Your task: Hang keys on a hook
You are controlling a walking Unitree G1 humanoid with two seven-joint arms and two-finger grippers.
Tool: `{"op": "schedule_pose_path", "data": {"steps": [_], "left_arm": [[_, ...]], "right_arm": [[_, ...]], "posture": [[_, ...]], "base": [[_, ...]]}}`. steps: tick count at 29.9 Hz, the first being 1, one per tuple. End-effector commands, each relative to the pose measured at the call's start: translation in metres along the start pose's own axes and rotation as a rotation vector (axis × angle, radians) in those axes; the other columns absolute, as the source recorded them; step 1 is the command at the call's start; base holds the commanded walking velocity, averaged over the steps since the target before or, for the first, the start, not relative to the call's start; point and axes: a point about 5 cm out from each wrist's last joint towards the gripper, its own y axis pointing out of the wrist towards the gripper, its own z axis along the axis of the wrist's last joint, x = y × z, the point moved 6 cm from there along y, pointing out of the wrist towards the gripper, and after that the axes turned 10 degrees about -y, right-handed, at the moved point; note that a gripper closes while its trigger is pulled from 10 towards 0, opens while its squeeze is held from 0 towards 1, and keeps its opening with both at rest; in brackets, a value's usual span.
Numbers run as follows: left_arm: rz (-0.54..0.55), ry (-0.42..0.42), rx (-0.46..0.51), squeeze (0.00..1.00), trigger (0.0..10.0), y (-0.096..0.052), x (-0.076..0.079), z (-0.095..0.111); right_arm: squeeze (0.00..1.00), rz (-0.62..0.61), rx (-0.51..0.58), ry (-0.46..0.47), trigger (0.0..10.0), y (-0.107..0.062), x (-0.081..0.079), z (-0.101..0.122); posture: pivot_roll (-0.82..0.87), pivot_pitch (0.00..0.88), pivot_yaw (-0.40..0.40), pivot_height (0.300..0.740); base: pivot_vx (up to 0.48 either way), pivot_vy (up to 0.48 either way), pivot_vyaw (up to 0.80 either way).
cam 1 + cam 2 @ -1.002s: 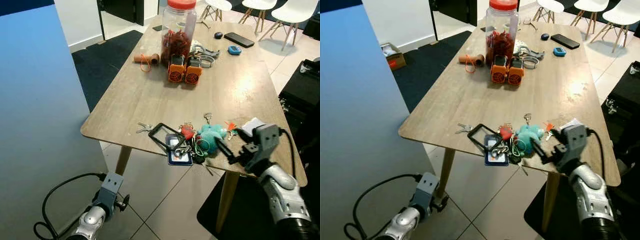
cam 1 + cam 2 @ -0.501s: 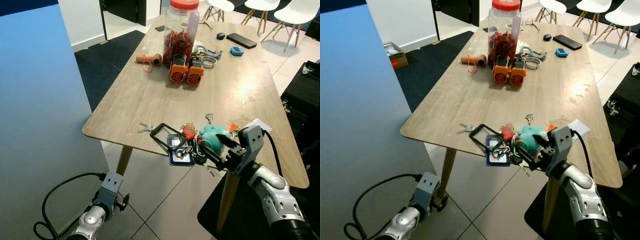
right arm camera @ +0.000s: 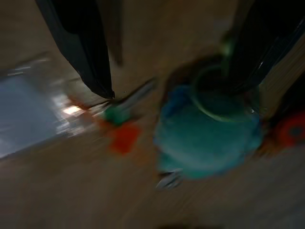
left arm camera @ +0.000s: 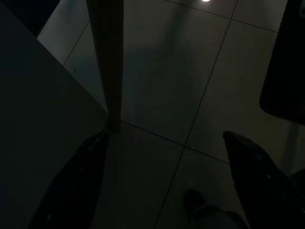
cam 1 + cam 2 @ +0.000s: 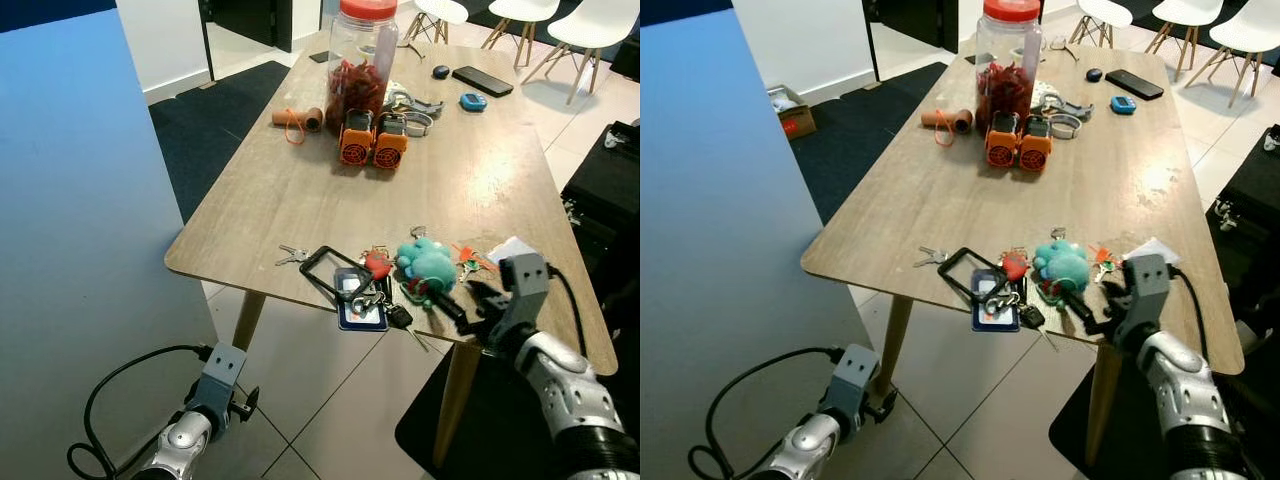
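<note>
A bunch of keys (image 5: 372,296) lies at the near edge of the wooden table (image 5: 300,190), with a teal plush keychain (image 5: 428,263), a red tag (image 5: 376,264), a black frame (image 5: 324,270) and a blue card (image 5: 359,312). Two small loose keys (image 5: 291,254) lie to its left. My right gripper (image 5: 453,293) is open just right of the bunch, low over the table edge. In the right wrist view the blurred teal plush (image 3: 209,133) sits ahead between the spread fingers (image 3: 81,43). My left gripper (image 4: 164,136) hangs open high above the floor.
A tall jar with a red lid (image 5: 358,62), two orange devices (image 5: 372,146), a phone (image 5: 482,80) and small items stand at the table's far end. A blue wall (image 5: 70,200) is on the left, a black object (image 5: 610,170) on the right, white chairs (image 5: 590,25) beyond.
My right gripper reached left over the key bunch, then drew back to the right. The teal plush now lies slightly farther onto the table. The left arm has not moved.
</note>
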Motion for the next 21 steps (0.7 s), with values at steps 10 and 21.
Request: {"op": "schedule_pose_path", "data": {"steps": [10, 21], "left_arm": [[0.002, 0.012, -0.009, 0.00, 10.0, -0.002, -0.003, -0.003], [-0.002, 0.016, -0.001, 0.00, 10.0, -0.001, 0.000, -0.002]], "right_arm": [[0.00, -0.143, 0.209, 0.079, 10.0, -0.010, 0.038, 0.043], [0.00, -0.019, 0.130, -0.055, 10.0, 0.003, 0.002, 0.030]], "posture": [[0.07, 0.049, -0.026, 0.740], [0.07, 0.049, -0.025, 0.740]], "base": [[0.000, 0.000, 0.00], [0.000, 0.000, 0.00]]}}
